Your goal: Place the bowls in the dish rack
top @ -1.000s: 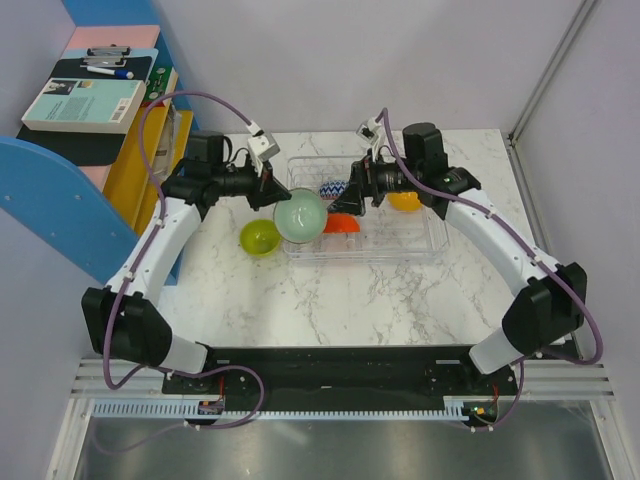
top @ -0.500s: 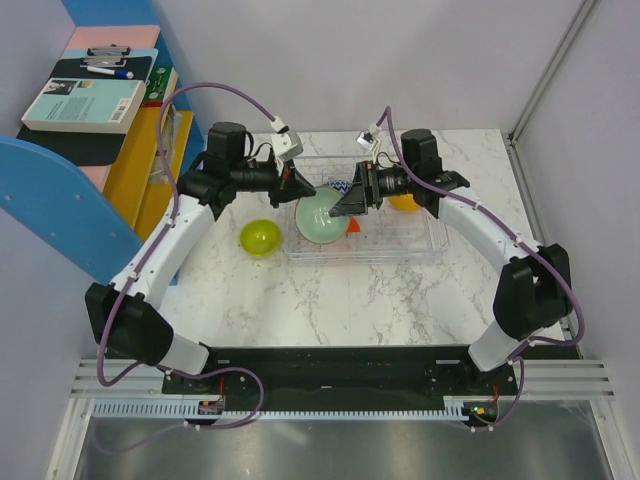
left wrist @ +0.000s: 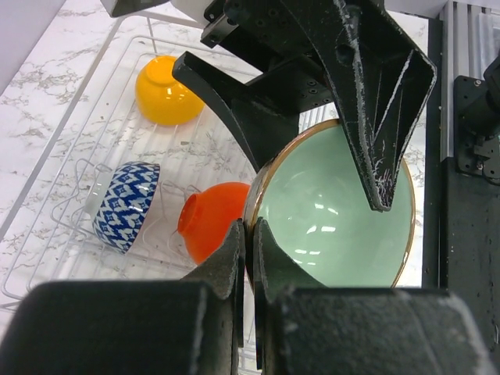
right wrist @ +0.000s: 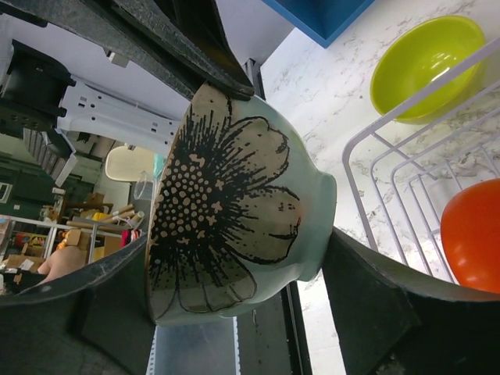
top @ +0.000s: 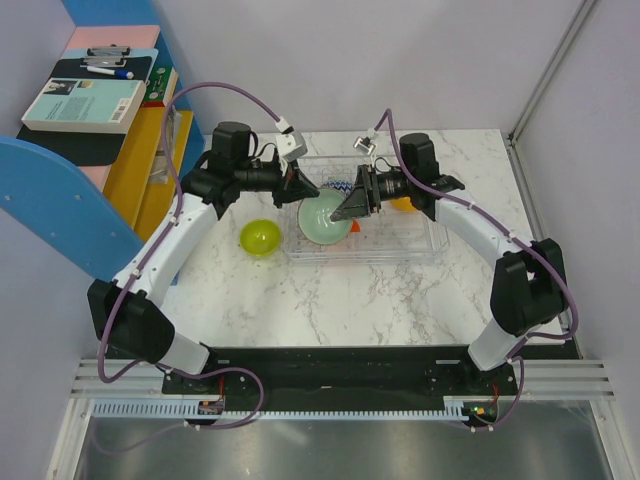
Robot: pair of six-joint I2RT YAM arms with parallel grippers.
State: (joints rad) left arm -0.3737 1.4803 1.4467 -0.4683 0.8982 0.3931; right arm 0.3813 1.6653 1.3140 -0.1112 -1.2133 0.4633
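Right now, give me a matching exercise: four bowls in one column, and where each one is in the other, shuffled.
1 mint bowl
2 lime bowl
3 yellow-orange bowl
4 zigzag bowl

a on the table beside the dish rack
b in the rack beside the red-orange bowl
c pinched in the left gripper
d in the rack, alone

Pairs: 1-c, 2-a, 3-d, 4-b

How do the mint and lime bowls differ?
The mint bowl is tilted on edge over the rack, its rim pinched by the left gripper; the lime bowl sits upright on the table. The mint bowl bears a black flower; the lime bowl looks plain. Both are round.
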